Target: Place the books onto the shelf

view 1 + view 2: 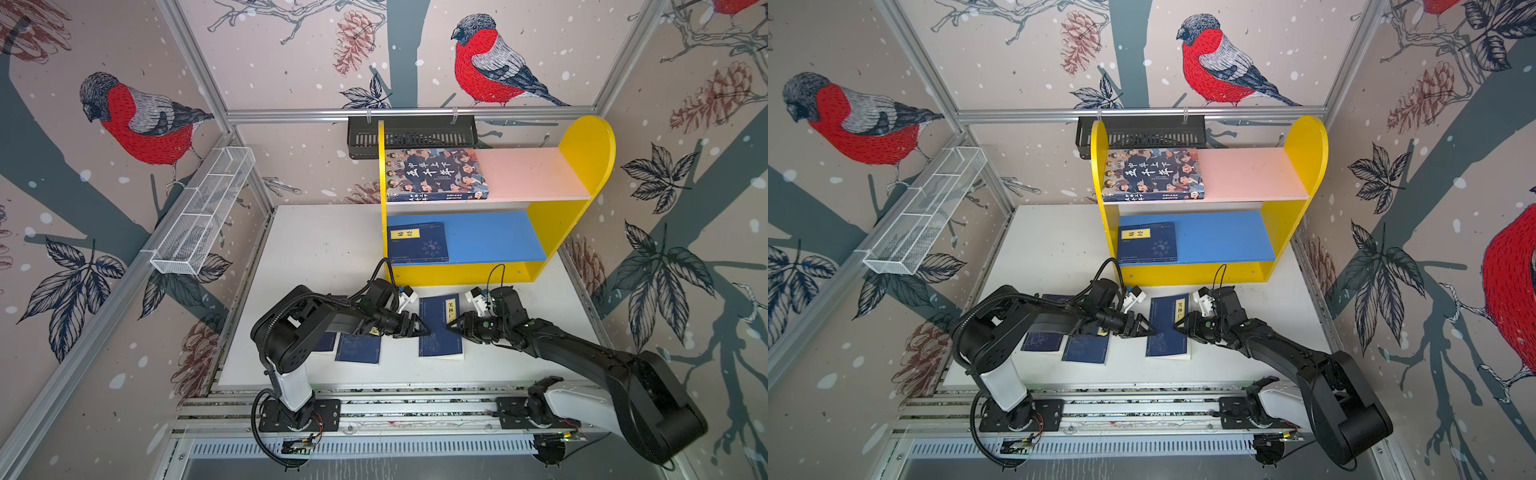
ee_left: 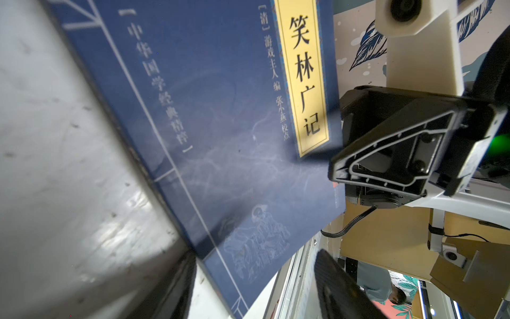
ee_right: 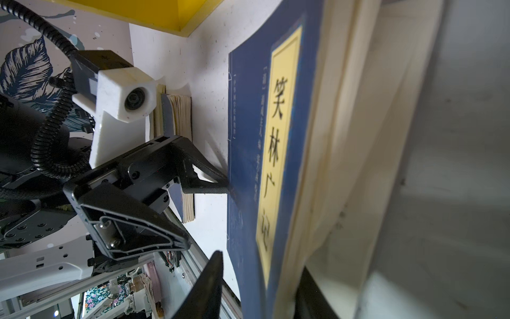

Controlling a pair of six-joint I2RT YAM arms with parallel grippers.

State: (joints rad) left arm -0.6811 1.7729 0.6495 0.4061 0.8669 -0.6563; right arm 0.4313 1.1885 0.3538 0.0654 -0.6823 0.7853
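A navy book (image 1: 436, 332) with a yellow label lies on the table between both grippers. My right gripper (image 1: 454, 326) straddles its right edge: in the right wrist view the lifted cover and pages (image 3: 278, 165) stand between the jaws, with a gap beside one finger (image 3: 209, 281). My left gripper (image 1: 422, 329) is open, one fingertip against the book's left edge (image 3: 230, 190). Two more navy books (image 1: 358, 348) (image 1: 326, 343) lie under the left arm. On the shelf (image 1: 590, 149), the cartoon-face book (image 1: 434, 172) rests on the pink board and a navy book (image 1: 417, 243) on the blue board.
A black slotted rack (image 1: 411, 133) hangs behind the shelf. A white wire basket (image 1: 203, 212) is fixed to the left wall. The right parts of the pink board (image 1: 536, 174) and blue board (image 1: 494, 237) are bare. An aluminium rail (image 1: 415, 405) runs along the table's front.
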